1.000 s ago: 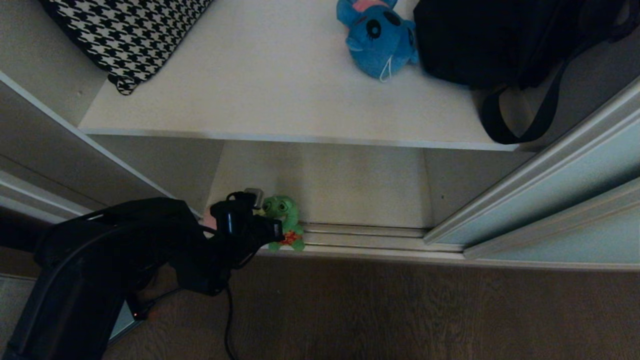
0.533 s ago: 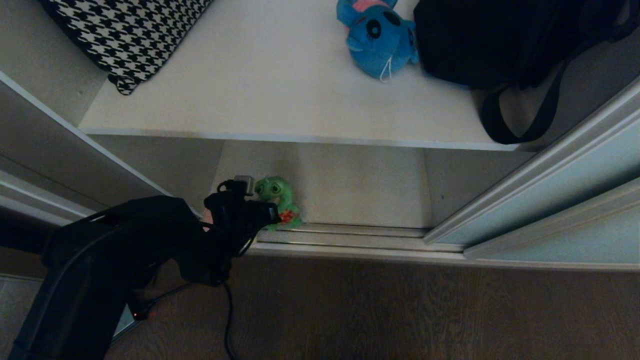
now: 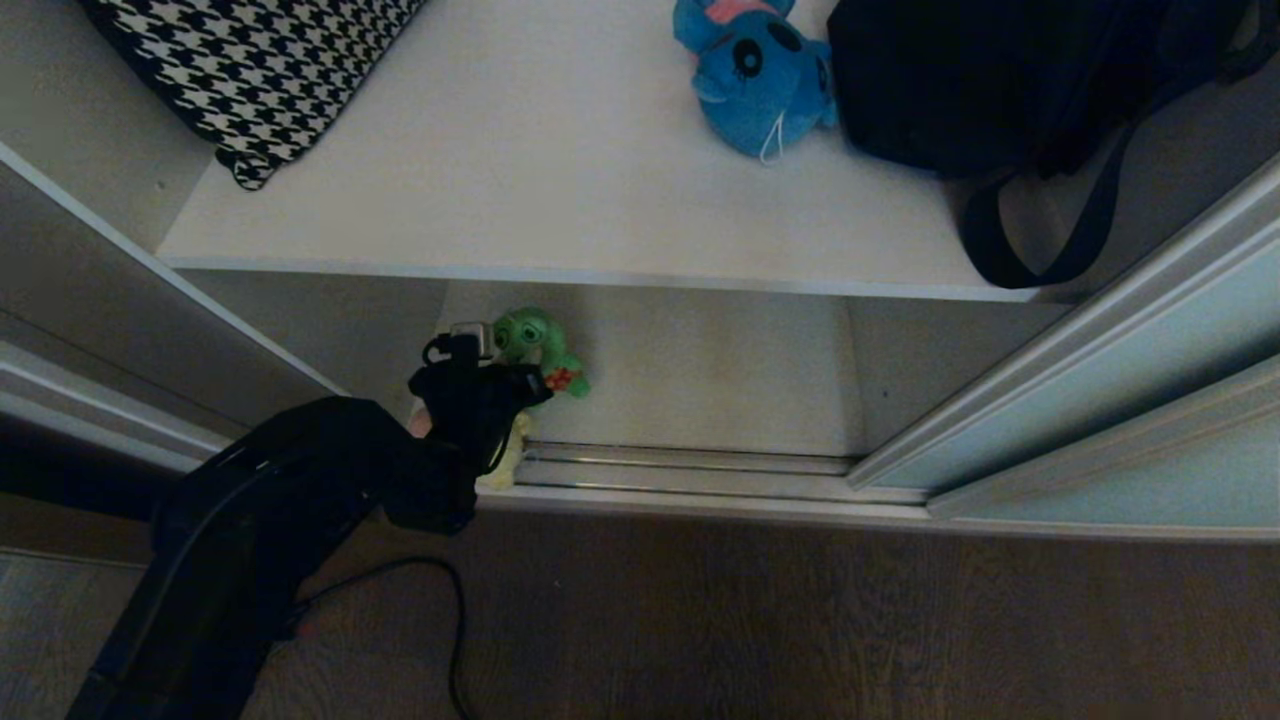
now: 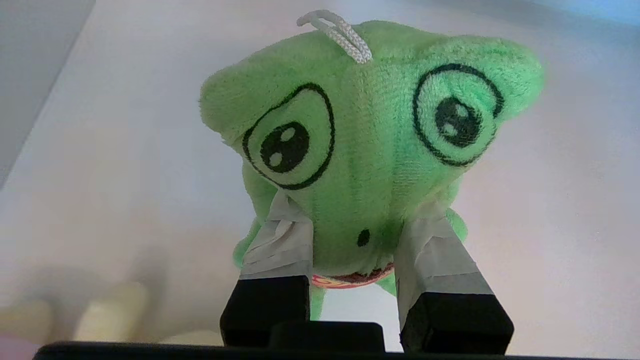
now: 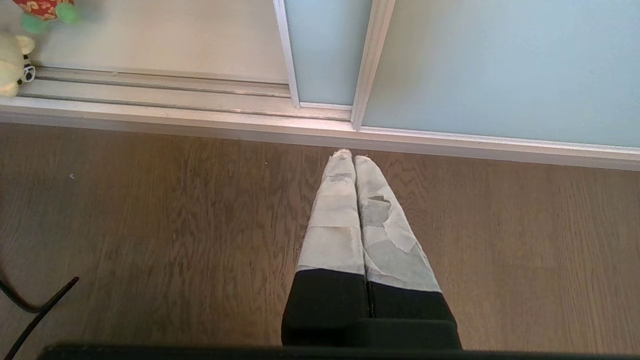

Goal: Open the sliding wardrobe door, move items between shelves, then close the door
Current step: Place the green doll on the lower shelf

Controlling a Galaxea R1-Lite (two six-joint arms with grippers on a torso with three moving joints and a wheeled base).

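Wardrobe's slid open: head view has the left gripper [image 3: 500,365] clamped on a green plush [image 3: 535,345] near the lower shelf's [image 3: 720,390] left front corner, upper shelf [image 3: 560,170] lying straight above. Left wrist view: fingers [image 4: 282,240] pinching its head. Right wrist view: right gripper [image 5: 352,160] closed on nothing (parked over the floor).

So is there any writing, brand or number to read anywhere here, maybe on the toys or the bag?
None can be read.
Green plush toy: only stitched eyes and a red patterned patch, no letters.
Blue plush toy: no label visible.
Black bag: no visible logo.
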